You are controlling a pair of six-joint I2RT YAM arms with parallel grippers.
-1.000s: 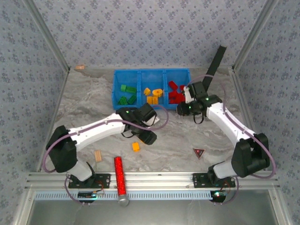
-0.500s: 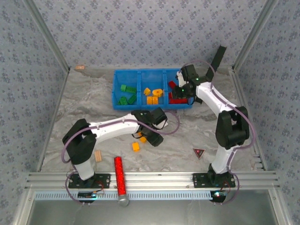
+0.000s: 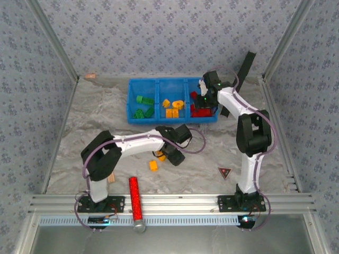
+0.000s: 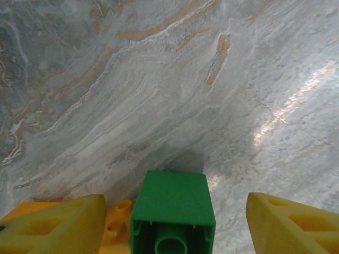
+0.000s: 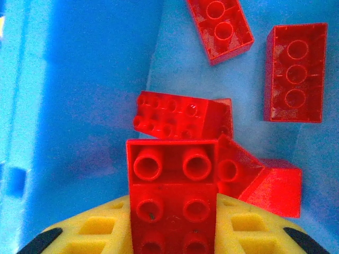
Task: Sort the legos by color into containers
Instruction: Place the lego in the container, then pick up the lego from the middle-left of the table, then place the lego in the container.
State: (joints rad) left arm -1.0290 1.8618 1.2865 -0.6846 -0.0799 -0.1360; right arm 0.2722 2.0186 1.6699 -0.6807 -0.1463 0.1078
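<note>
In the left wrist view my left gripper [image 4: 175, 200] stands open astride a green lego [image 4: 172, 203] on the marble table, with a clear gap on its right side. An orange lego [image 4: 117, 222] lies beside my left finger [image 4: 58, 227]. From above, that gripper [image 3: 172, 155] is low in front of the blue bin [image 3: 129, 106]. My right gripper [image 5: 172, 225] is shut on a red lego [image 5: 172, 180] over the right container, where other red legos [image 5: 294, 71] lie. Green legos [image 3: 143, 106] fill the left container, orange ones [image 3: 172, 108] the middle. Another orange lego [image 3: 153, 165] lies loose on the table.
A red glittery cylinder [image 3: 134, 196] and a tan wooden block [image 3: 110, 175] lie near the front edge. A small dark triangle [image 3: 225, 172] sits at front right. A black panel [image 3: 244, 69] leans at the back right corner.
My right arm has swung from in front of the bin to over its right container, carrying the red lego. My left gripper has shifted a little to the right.
</note>
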